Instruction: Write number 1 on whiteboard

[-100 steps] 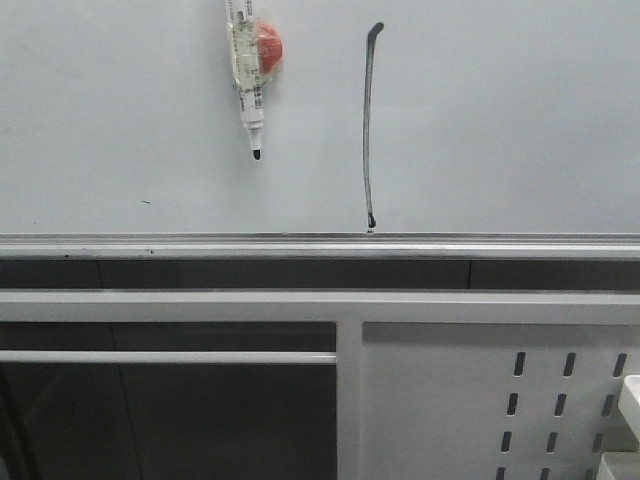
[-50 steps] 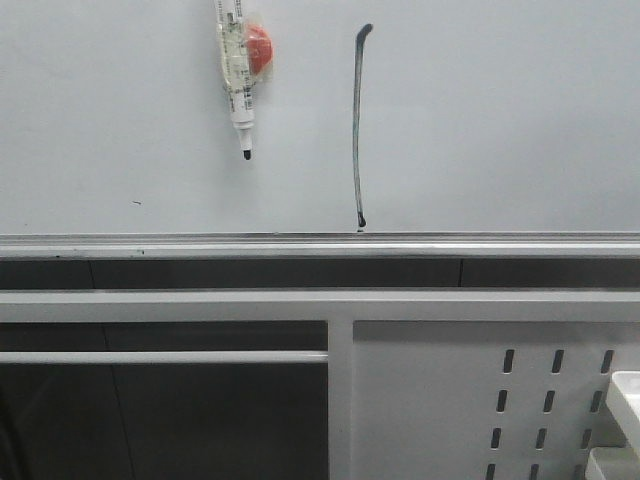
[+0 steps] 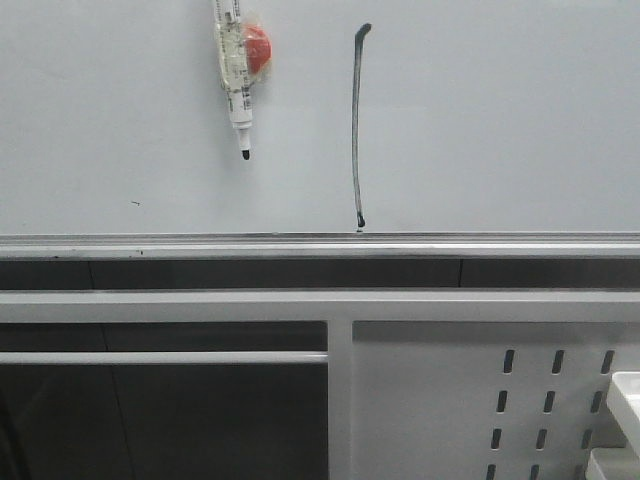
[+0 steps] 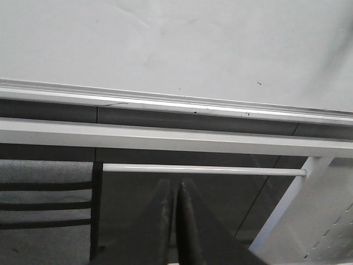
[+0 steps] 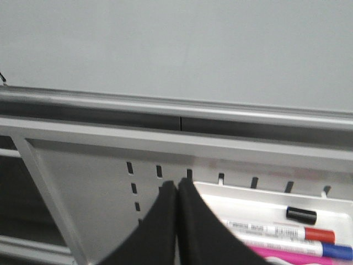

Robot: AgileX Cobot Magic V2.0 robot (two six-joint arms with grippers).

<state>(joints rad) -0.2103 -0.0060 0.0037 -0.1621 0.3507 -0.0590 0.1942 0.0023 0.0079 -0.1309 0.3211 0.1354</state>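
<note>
The number 1 is a thin black near-vertical stroke on the whiteboard, hooked at its top and ending in an ink blob just above the silver rail. To its left a white marker with a black tip points down beside a red round piece. In the left wrist view my left gripper is shut and empty, below the rail. In the right wrist view my right gripper is shut and empty, in front of the perforated panel. Neither gripper shows in the front view.
A white tray on the perforated panel holds several markers and a loose black cap. A white metal frame with a crossbar runs below the board. A grey chair back shows in the left wrist view.
The front view shifted slightly between one second and half a second ago, so the stroke and marker sit a little further left. Since then nothing has moved.
</note>
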